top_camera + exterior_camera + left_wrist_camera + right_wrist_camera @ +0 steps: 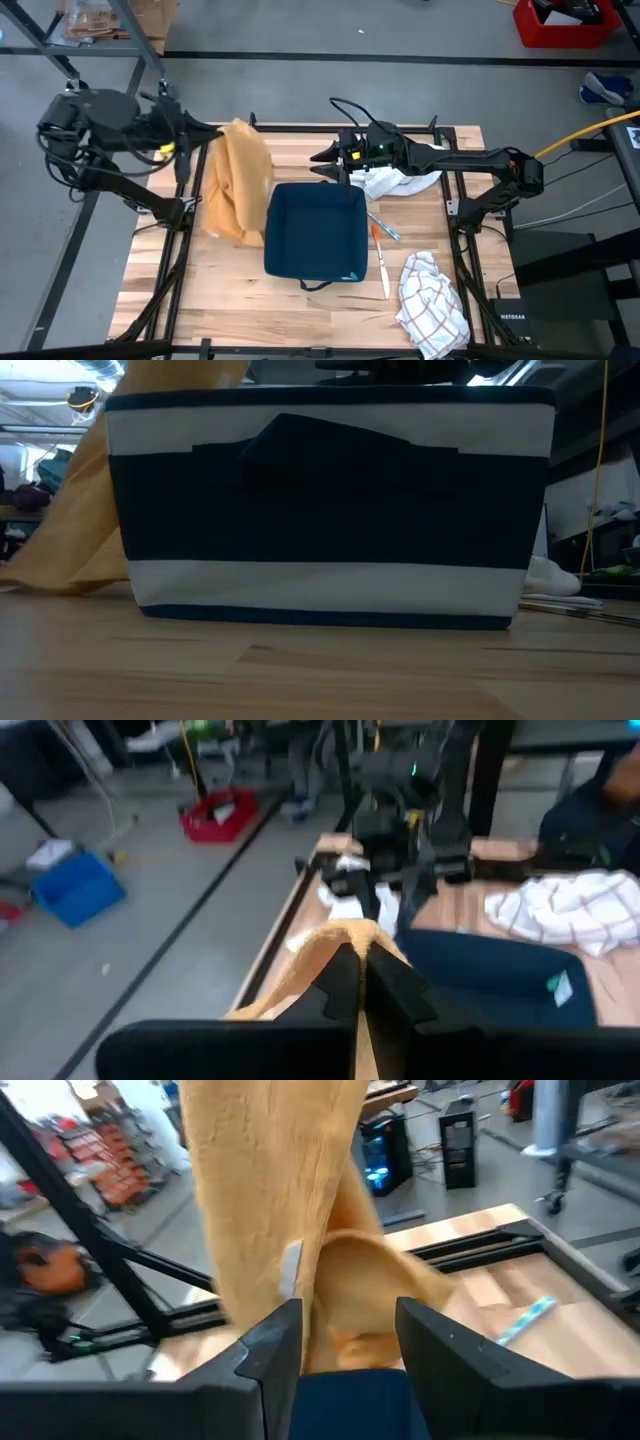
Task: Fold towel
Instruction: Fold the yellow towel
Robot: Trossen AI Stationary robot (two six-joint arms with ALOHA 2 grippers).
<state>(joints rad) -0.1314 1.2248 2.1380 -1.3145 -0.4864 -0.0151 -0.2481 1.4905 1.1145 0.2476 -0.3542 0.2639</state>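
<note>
Checked cloth (432,303): I see it crumpled at the near right corner of the surface (250,310), white with thin dark lines.

Pens (384,250): I count a few thin sticks lying between the checked cloth and the bin, one with an orange part, one light blue.

Bin (316,232): I have a dark blue fabric bin standing open near the middle of the surface; in the low view (330,510) its near wall fills most of the picture, dark with pale bands at top and bottom.

Towel (238,180): the yellow-tan towel hangs in a long drape beside the bin's left wall, its lower end bunched on the surface toward the left edge; in the low view (85,510) it falls past the bin's left side down to the wood.

Left hand (215,135): I see it closed tight on the towel's top edge, lifted above the far left part of the surface; its wrist view shows both fingers (345,985) pressed together on a ridge of tan cloth.

Right hand (322,158): its fingers (275,1345) stand apart, empty, aimed at the hanging towel (275,1190) from just beyond the bin's far edge.

White cloth (390,183): I see it heaped under the right arm, toward the far right of the surface.
</note>
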